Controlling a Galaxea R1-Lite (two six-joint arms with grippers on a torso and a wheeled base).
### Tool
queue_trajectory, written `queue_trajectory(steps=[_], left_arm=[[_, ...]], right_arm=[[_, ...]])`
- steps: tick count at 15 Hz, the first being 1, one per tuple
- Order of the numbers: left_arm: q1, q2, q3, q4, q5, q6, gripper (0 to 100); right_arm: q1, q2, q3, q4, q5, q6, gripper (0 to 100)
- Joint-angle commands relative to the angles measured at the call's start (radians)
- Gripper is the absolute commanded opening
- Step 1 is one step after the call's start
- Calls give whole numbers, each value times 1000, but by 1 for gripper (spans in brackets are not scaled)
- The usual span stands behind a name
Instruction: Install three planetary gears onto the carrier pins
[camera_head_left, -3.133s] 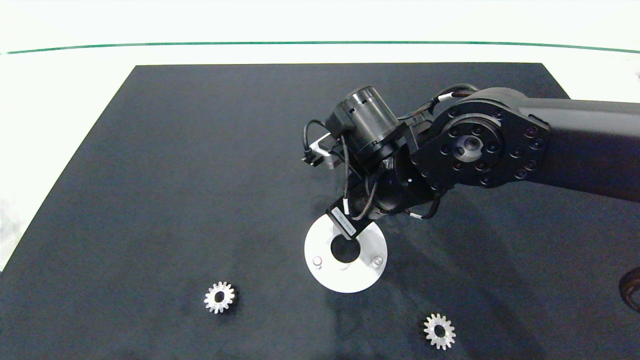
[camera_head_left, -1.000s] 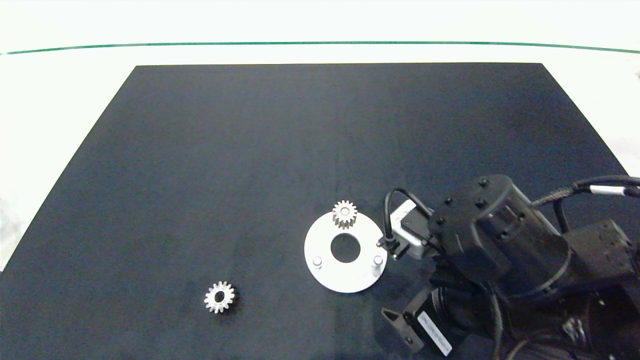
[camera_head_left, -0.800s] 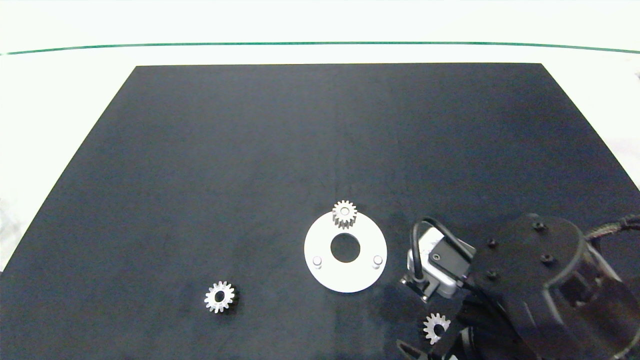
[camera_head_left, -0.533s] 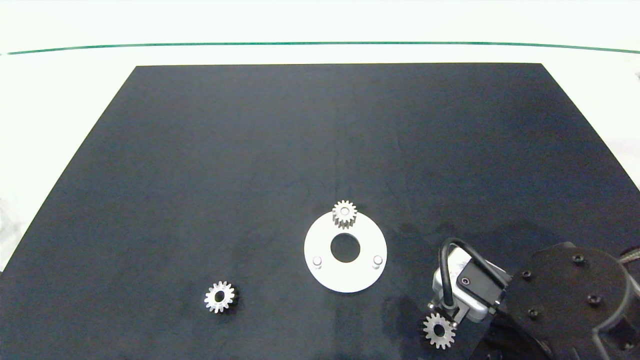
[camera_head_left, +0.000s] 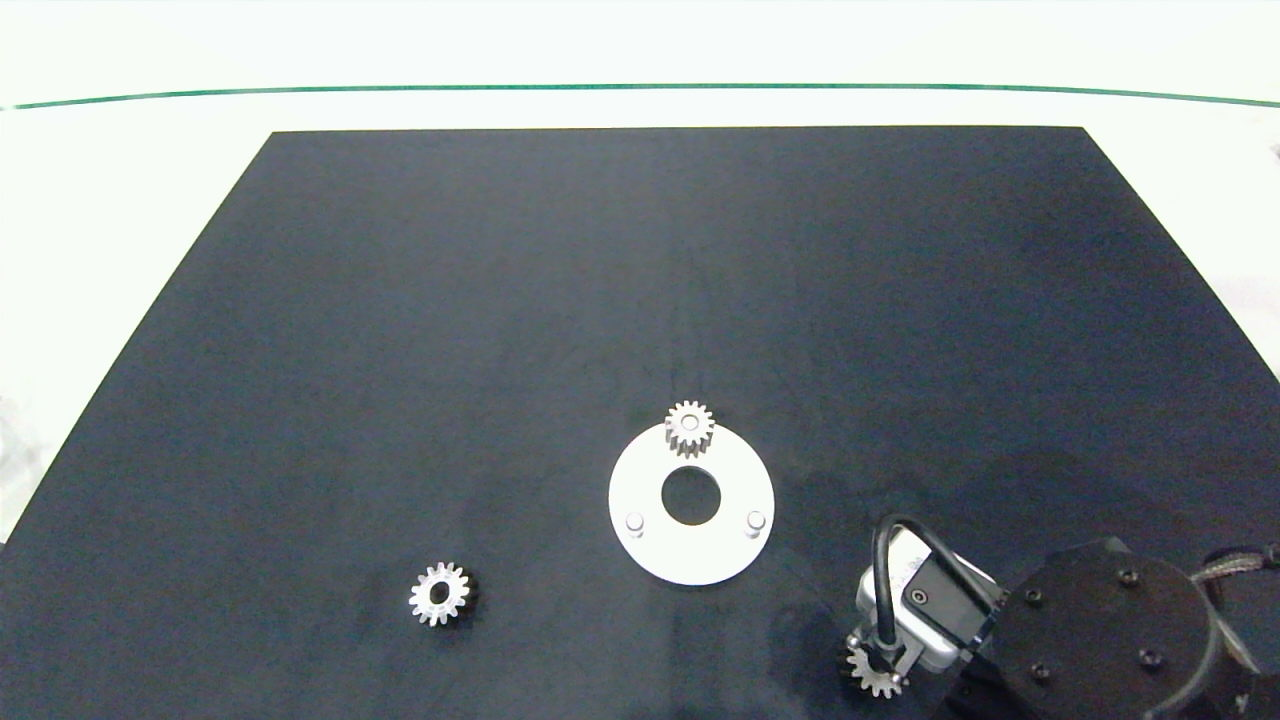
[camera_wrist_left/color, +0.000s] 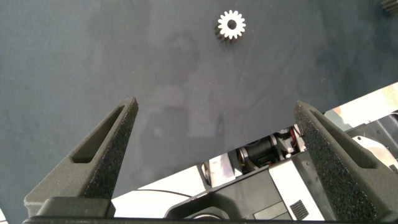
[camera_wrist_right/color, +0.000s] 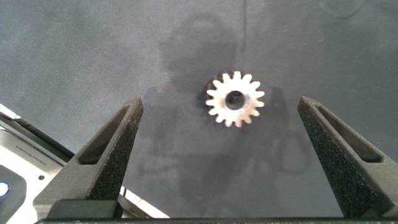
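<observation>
Black mat, white tabletop, green line

Right arm enters at the near right corner of the head view, wrist pointing down. Right hand: fingers spread wide, holding nothing. Left hand: fingers likewise spread wide, empty; arm outside the head view.
</observation>
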Motion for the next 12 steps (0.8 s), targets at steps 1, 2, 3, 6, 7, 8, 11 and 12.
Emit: queue_trajectory(steps=[1, 2, 3, 6, 7, 8, 11, 12], left_arm=[[0, -1, 1, 4, 1, 0, 100], [0, -1, 1, 4, 1, 0, 100], [0, -1, 2, 4, 1, 0, 100], [0, 0, 4, 4, -1, 0, 100], [-2, 2, 4, 4, 1, 0, 100], [-2, 2, 5, 4, 1, 0, 100], [-3, 2, 5, 4, 1, 0, 100], [-3, 2, 4, 4, 1, 0, 100]], right_arm=[[-4, 15, 66, -70, 4, 4, 100], [-20, 17, 75, -83, 10, 4, 100], [-38, 26, 78, -83, 21, 2, 100], [-76, 52, 80, -85, 31, 2, 100], [-89, 57, 80, -88, 34, 2, 100], [-96, 60, 80, -94, 36, 4, 100], [-110, 75, 87, -146, 37, 5, 100], [-110, 75, 87, -152, 39, 5, 100]])
